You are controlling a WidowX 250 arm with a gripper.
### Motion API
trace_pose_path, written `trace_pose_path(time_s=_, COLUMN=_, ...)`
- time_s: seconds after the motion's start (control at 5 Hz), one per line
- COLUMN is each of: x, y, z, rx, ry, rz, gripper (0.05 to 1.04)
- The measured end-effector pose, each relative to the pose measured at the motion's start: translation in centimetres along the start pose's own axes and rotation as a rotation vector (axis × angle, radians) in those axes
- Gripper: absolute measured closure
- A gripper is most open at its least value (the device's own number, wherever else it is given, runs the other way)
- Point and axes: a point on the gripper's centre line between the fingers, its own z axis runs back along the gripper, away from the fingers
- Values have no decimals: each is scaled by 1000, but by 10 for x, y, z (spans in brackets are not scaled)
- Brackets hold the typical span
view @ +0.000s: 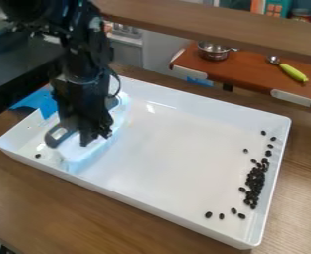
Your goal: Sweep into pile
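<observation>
**White tray, small dark beans piled up at one end**

Biggest thing first: a wooden table [51, 208] with a big, shallow white tray [137, 203] sitting on it, at an angle to the camera. The tray is holding basically everything that matters here.

The black gripper [95, 134] hangs down over the tray's left end in the view. I can't tell whether its jaws are apart, together or clamped on something. Right under it, inside the tray, is a pale white-and-bluish tool [75, 151] (no clue if it's a brush or a scraper, sorry), and a grey loop [53, 138] pokes out just beside the gripper.

Behind all that, a wooden beam [210, 20] crosses the view, with a reddish-brown board [251, 69] just past it. On the board are a shiny metal pot [214, 51] and a spoon with a green handle [293, 73]; can't make out what's in the pot. Something bright blue [41, 101] sits by the tray's far left corner.

Smallest stuff last: the beans. Most are in a dense, stretched-out pile [254, 183] near the tray's right end wall, some of them touching. A few loose ones trail off toward the far corner, a few more lie toward the near side, and one lone bean [38, 156] is down at the left end, near the tool.
</observation>
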Motion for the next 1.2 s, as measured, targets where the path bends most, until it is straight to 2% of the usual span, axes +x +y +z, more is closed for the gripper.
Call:
trace_pose_path(time_s=0.2, x=2, y=-22, z=5, rx=-47, ry=36, rz=-10, gripper=593)
trace_pose_path(time_s=0.4, x=-3, y=-38, z=15, rx=-118, ry=86, rz=-4, gripper=593)
trace_pose_path(time_s=0.6, x=-4, y=-49, z=17, rx=-142, ry=101, rz=-23, gripper=593)
trace_pose_path(time_s=0.8, x=-4, y=-55, z=20, rx=-177, ry=95, rz=-18, gripper=593)
trace_pose_path(time_s=1.2, x=3, y=-76, z=21, rx=-179, ry=54, rz=-8, gripper=593)
